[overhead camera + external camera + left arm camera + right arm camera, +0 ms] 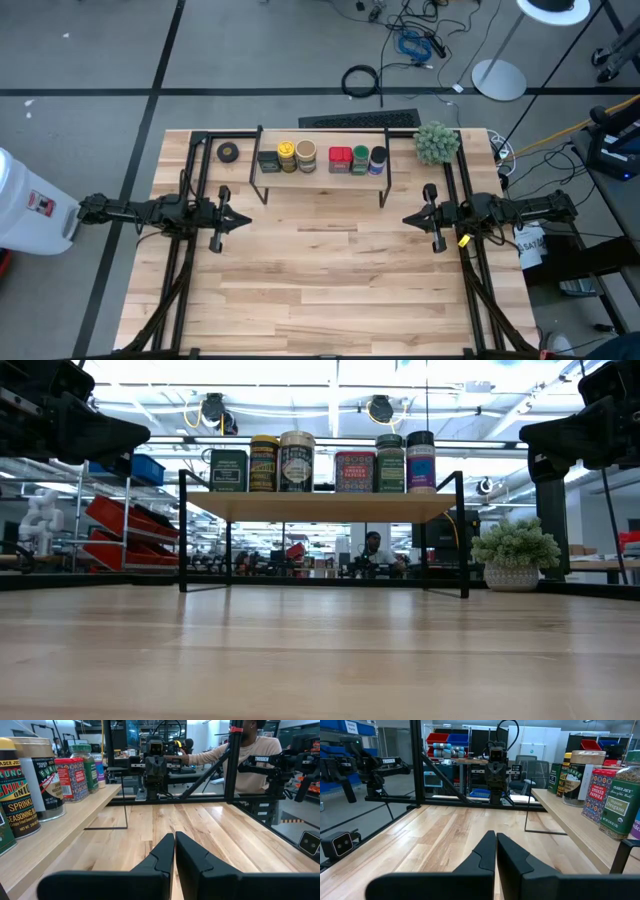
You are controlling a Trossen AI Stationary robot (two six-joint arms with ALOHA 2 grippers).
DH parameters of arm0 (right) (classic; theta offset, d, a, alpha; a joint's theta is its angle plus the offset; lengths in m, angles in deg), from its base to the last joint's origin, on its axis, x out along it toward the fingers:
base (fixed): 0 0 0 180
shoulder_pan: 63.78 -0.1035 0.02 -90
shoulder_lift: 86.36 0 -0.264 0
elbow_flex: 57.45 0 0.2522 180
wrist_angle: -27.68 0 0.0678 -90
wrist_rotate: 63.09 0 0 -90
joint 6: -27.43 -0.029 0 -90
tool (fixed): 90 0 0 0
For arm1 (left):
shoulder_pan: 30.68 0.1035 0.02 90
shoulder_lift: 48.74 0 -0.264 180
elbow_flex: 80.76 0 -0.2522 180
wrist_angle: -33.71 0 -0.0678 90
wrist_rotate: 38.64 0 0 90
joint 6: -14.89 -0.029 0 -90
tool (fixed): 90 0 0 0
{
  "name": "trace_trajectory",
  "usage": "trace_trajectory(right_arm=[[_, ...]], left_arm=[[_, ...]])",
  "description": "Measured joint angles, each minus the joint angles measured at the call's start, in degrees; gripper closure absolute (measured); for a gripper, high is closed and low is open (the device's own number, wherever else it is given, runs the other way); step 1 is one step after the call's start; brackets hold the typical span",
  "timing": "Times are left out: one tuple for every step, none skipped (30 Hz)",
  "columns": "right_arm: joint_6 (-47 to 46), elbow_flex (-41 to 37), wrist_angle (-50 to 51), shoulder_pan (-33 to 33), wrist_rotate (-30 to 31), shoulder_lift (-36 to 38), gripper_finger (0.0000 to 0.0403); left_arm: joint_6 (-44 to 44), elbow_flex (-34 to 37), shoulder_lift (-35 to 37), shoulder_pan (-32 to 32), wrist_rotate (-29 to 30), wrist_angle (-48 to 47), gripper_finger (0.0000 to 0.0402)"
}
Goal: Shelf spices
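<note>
Nearest to us, the front part of the wooden table [330,290] is bare. A little farther in, we see the two arms at the same depth, facing each other across the table. The left gripper [245,220] is clenched, its fingers [162,855] pressed together with nothing between them. The right gripper [408,220] is clenched in the same way and holds nothing; its fingers [512,857] touch each other. Both hang above the table, well apart from one another.

Behind them stands the shelf [320,172], and all six spices are on its top board in one row. From the left side we see the dark boxy tin [267,160], the yellow-lidded jar [287,154], the tan-lidded jar [306,155], then a small gap, then the red square tin [340,159], the green-lidded jar [360,159] and the blue-lidded jar [378,158].

Level with the shelf, the black tape roll [229,152] lies on the table to its left, and the fuzzy green plant ball [437,142] stands to its right. Beyond the table, a person [250,757] sits in the room.
</note>
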State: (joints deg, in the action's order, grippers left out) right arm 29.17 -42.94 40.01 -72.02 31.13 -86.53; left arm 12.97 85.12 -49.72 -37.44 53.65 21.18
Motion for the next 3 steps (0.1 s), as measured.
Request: trace_trajectory(right_arm=[[-0.01,0.00,0.00,-0.01,0.01,-0.01,0.0403],[-0.02,0.00,0.00,-0.01,0.00,0.01,0.0403],[0.00,0.00,0.00,-0.01,-0.01,-0.01,0.0403]], left_arm=[[0.00,0.00,0.00,0.00,-0.01,0.01,0.0378],[0.01,0.00,0.00,0.01,0.00,0.00,0.0378],[0.00,0.00,0.00,0.01,0.00,-0.01,0.0378]])
